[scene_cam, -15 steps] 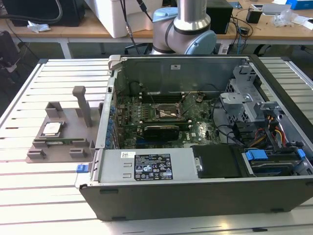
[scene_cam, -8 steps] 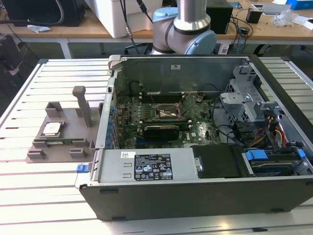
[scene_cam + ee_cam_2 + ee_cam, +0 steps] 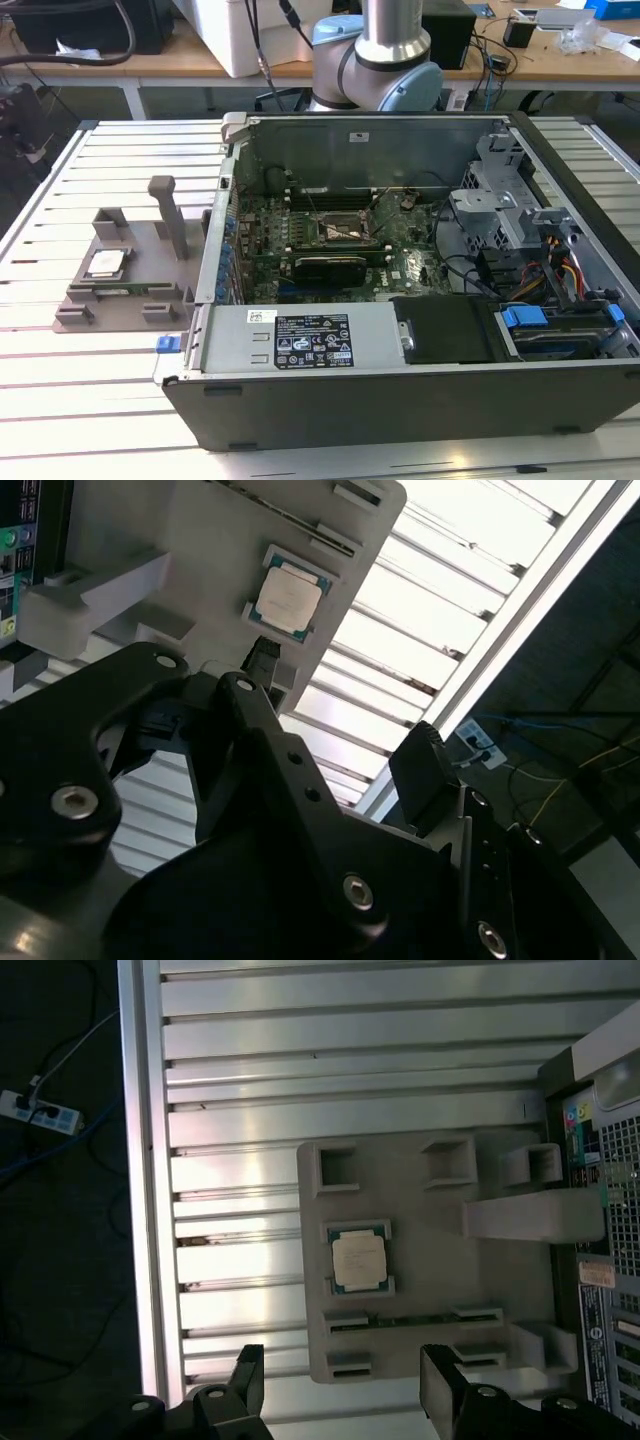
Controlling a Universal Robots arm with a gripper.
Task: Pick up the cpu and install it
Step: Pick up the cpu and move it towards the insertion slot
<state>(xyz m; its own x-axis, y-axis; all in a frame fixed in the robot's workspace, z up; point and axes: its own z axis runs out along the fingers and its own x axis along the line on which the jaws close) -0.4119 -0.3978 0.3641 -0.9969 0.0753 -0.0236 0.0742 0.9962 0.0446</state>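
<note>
On the grey tray (image 3: 420, 1230), the cpu (image 3: 358, 1258) lies in a snug pocket, likely so it cannot slide, and the pincer (image 3: 345, 1385) hangs above the tray, spread wide.

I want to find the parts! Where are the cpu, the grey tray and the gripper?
cpu (image 3: 359, 1260), first wrist view, its silvery top.
grey tray (image 3: 430, 1250), first wrist view, bare floor.
gripper (image 3: 343, 1362), first wrist view, midway between fingertips.

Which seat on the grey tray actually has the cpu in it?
The corner-bracketed seat holding the silvery cpu, between an empty square pocket and the long memory stick. The other square pockets hold nothing.
</note>
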